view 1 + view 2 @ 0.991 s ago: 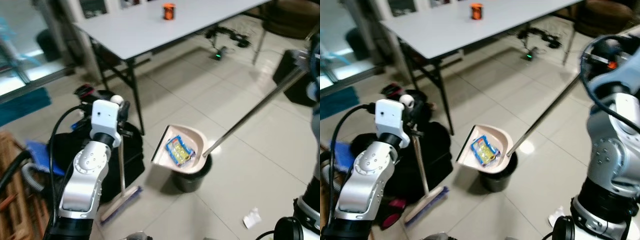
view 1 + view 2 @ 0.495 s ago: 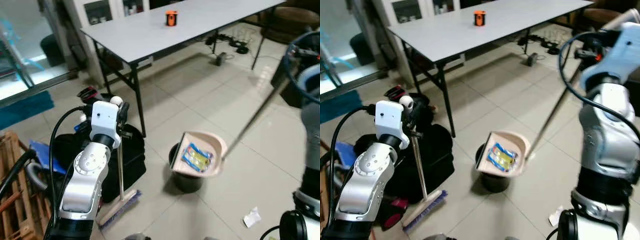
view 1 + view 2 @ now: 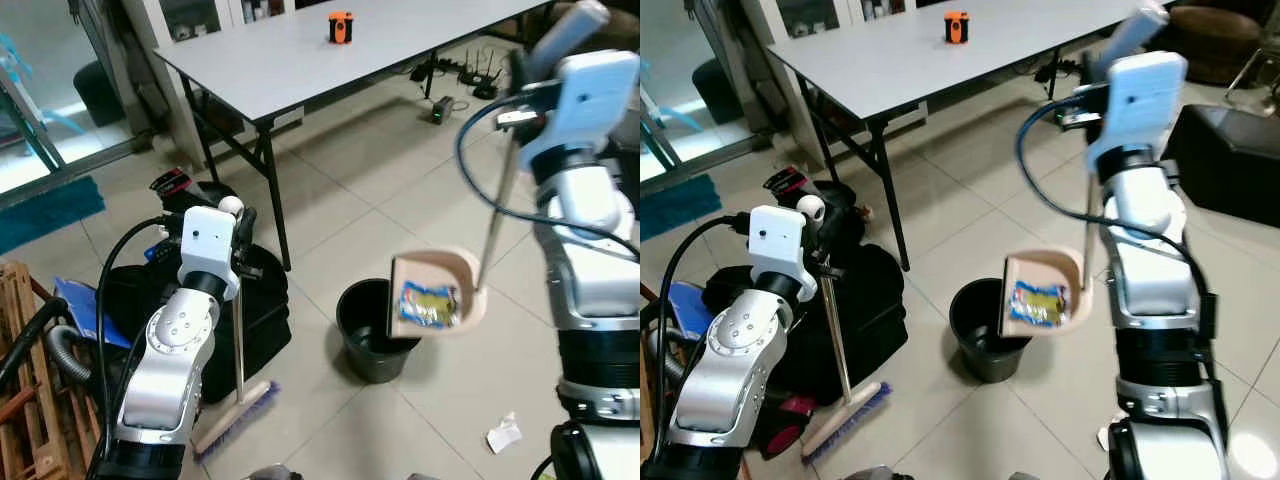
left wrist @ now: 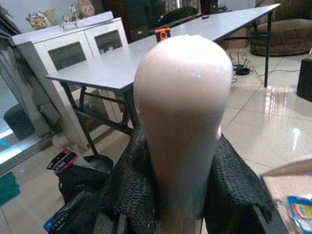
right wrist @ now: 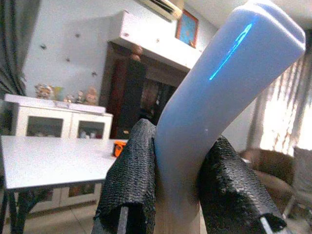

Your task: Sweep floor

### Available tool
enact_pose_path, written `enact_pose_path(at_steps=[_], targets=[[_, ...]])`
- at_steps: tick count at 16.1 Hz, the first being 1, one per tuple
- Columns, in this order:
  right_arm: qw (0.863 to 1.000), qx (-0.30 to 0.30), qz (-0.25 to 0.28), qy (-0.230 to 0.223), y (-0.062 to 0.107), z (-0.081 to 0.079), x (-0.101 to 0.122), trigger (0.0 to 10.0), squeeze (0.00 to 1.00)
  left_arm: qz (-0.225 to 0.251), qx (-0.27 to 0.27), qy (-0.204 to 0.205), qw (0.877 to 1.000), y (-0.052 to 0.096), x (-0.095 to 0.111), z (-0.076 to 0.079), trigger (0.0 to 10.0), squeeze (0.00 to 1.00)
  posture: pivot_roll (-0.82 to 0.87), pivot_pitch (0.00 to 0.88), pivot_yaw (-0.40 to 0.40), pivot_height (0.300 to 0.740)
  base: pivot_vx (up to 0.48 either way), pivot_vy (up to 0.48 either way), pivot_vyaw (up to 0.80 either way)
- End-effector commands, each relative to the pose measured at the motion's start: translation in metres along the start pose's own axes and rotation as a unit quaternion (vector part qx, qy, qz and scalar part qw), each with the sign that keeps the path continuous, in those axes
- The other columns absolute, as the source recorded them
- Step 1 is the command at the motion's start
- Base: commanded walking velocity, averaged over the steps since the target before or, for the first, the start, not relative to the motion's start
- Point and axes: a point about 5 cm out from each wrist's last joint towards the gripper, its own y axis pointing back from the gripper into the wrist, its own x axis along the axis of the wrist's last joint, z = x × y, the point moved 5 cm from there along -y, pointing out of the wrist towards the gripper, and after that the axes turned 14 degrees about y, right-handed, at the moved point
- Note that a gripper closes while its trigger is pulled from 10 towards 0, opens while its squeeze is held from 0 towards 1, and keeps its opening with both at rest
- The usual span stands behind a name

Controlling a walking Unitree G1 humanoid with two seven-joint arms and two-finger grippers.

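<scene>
My left gripper (image 4: 178, 204) is shut on the rounded top of the broom handle (image 3: 238, 330), which stands upright beside my left arm. The broom head (image 3: 236, 421) rests on the tiles. High on my right, my right gripper (image 5: 178, 204) is shut on the top of the dustpan's long handle (image 3: 496, 205). The beige dustpan (image 3: 450, 275) hangs tilted steeply, its open edge over the right rim of the black bin (image 3: 365, 335). A yellow and blue wrapper (image 3: 428, 305) lies in the pan. A crumpled white paper scrap (image 3: 503, 434) lies on the floor to the front right.
A long grey table (image 3: 300, 55) with black legs stands behind the bin, with an orange object (image 3: 341, 25) on it. Black bags (image 3: 205, 300), a hose and a wooden crate (image 3: 30, 400) crowd my left side. A dark seat (image 3: 1230, 150) stands at the right.
My right arm has swung the dustpan rightwards, bringing its handle almost upright and tipping the pan steeply at the bin's right rim. The broom and left arm stayed put.
</scene>
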Motion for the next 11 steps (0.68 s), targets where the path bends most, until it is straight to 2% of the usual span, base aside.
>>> enact_pose_path(at_steps=[1, 3, 6, 8, 11], targets=[[0.999, 0.017, 0.05, 0.011, -0.001, -0.012, 0.019, 10.0, 0.0, 0.019, 0.007, -0.017, 1.0, 0.002, 0.009, -0.004, 10.0, 0.0, -0.02, 0.049, 0.059, 0.74, 0.0, 0.0, 0.0], [0.997, 0.044, 0.061, 0.022, 0.002, -0.031, 0.02, 10.0, 0.0, 0.019, 0.01, -0.017, 1.0, 0.003, 0.009, -0.005, 10.0, 0.0, -0.02, 0.046, 0.057, 0.74, 0.0, 0.0, 0.0], [0.992, 0.089, 0.071, 0.063, 0.01, -0.061, 0.016, 10.0, 0.0, 0.018, 0.01, -0.019, 1.0, 0.005, 0.007, -0.006, 10.0, 0.0, -0.02, 0.042, 0.055, 0.74, 0.0, 0.0, 0.0], [0.99, 0.099, 0.088, 0.058, 0.016, -0.073, 0.02, 10.0, 0.0, 0.02, 0.007, -0.018, 1.0, 0.004, 0.008, -0.004, 10.0, 0.0, -0.02, 0.038, 0.059, 0.74, 0.0, 0.0, 0.0], [0.981, 0.124, 0.121, 0.086, 0.026, -0.09, 0.026, 10.0, 0.0, 0.026, 0.001, -0.02, 0.999, 0.002, 0.011, -0.001, 10.0, 0.0, -0.02, 0.035, 0.059, 0.74, 0.0, 0.0, 0.0]])
